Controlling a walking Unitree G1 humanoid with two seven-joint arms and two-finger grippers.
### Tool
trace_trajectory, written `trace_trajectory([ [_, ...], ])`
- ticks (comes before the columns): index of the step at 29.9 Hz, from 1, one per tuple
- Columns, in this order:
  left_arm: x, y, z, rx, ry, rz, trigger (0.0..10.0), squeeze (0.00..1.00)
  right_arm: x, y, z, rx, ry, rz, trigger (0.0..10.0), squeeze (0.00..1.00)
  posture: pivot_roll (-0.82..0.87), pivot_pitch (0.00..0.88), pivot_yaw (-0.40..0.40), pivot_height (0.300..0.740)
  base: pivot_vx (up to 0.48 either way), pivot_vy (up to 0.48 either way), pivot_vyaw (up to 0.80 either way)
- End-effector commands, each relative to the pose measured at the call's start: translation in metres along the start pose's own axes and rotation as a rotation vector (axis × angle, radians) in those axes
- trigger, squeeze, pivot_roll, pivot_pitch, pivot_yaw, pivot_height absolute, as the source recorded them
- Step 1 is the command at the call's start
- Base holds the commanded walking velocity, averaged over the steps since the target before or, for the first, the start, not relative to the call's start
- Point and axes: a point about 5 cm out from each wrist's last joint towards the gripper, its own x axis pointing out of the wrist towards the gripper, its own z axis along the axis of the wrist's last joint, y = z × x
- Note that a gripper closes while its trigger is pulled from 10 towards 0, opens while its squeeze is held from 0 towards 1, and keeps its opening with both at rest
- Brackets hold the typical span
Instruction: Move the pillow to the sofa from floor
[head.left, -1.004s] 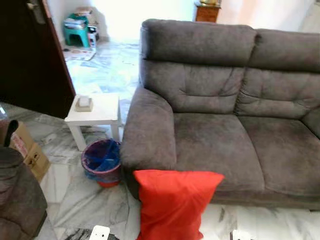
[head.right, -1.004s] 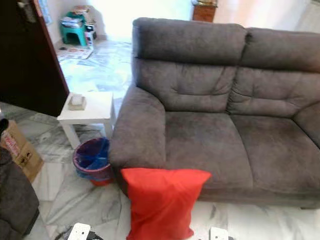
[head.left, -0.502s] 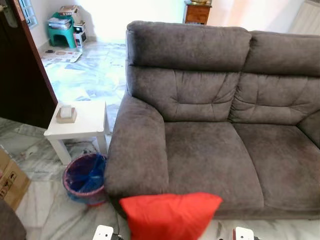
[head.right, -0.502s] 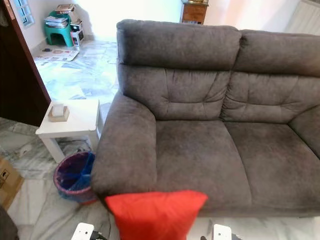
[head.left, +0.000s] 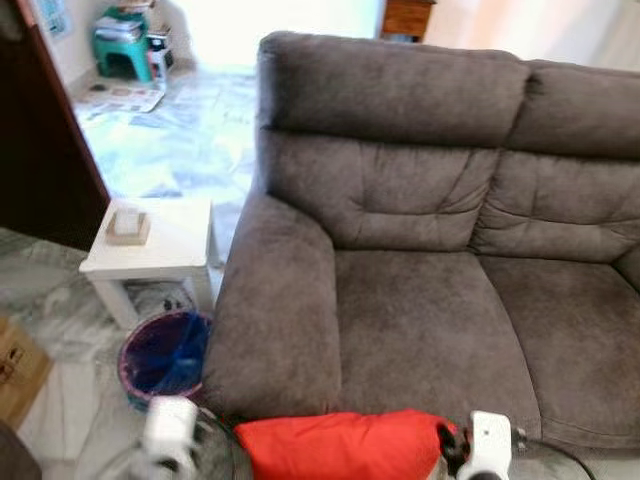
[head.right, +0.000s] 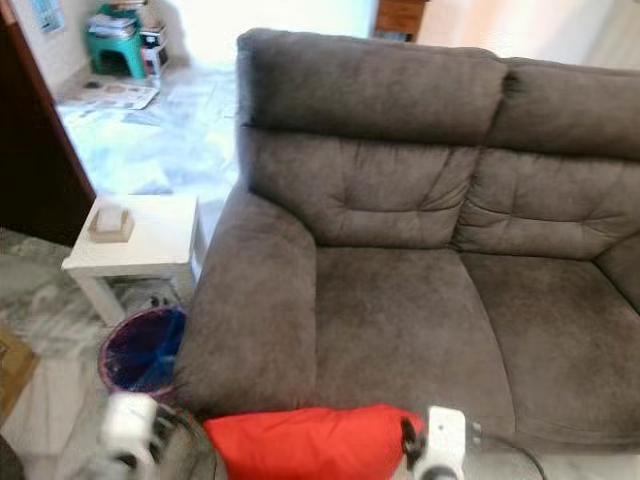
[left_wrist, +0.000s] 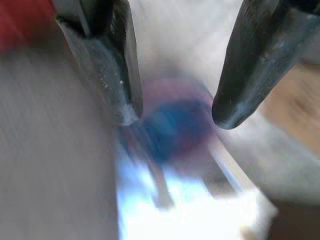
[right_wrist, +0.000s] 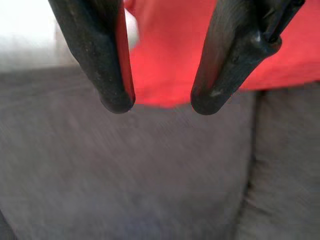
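One red pillow: smooth fabric, soft, standing upright against the front of the sofa, just before the left seat cushion. It sits between the two wrist housings at the lower edge of the head views.

One sofa: grey-brown, napped suede-like upholstery, two seat cushions, two tufted back cushions, one rounded armrest in view on the left.

Left gripper: two black tapered fingers spread apart, nothing between them. Beyond them a blurred blue and purple round shape and a strip of red at one corner.

Right gripper: two black matte fingers apart, with a gap between the tips; red pillow fabric lies behind and past the tips, grey sofa cloth below. Contact with the pillow cannot be told from this view.

One white side table, square top, standing beside the armrest; one small tan box on it. One round bin with blue liner on the floor beside the table. Floor: glossy marbled tile. One green stool at the far wall. One cardboard box at the left edge.
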Motion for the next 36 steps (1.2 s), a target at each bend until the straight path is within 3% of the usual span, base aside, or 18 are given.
trace_trajectory([
  [1, -0.010, -0.022, -0.001, -0.016, -0.050, -0.042, 10.0, 0.00, -0.004, -0.006, 0.003, 0.016, -0.069, -0.002, 10.0, 0.00, -0.01, 0.067, -0.023, 0.740, 0.000, 0.000, 0.00],
  [8, -0.017, -0.020, 0.009, -0.061, -0.129, -0.019, 10.0, 0.00, -0.005, -0.005, 0.015, 0.014, -0.167, 0.025, 10.0, 0.00, 0.00, 0.056, -0.021, 0.740, 0.000, 0.000, 0.00],
  [13, -0.023, -0.017, 0.017, -0.013, -0.165, -0.063, 10.0, 0.00, -0.007, -0.003, 0.015, 0.058, -0.196, 0.019, 10.0, 0.00, 0.00, 0.047, -0.010, 0.740, 0.000, 0.000, 0.00],
  [20, -0.024, -0.010, 0.021, -0.001, -0.166, -0.053, 10.0, 0.00, -0.006, 0.008, 0.015, 0.065, -0.209, 0.039, 10.0, 0.00, 0.00, 0.042, 0.003, 0.740, 0.000, -0.040, 0.00],
  [30, -0.019, -0.012, 0.029, -0.007, -0.163, -0.057, 10.0, 0.00, -0.004, 0.006, 0.017, 0.038, -0.185, 0.041, 10.0, 0.00, 0.00, 0.075, 0.000, 0.740, 0.000, -0.435, 0.00],
  [36, -0.020, -0.012, 0.027, -0.030, -0.143, -0.055, 10.0, 0.00, -0.002, 0.004, 0.020, 0.026, -0.187, 0.043, 10.0, 0.00, 0.01, 0.083, -0.006, 0.740, 0.000, 0.000, 0.00],
])
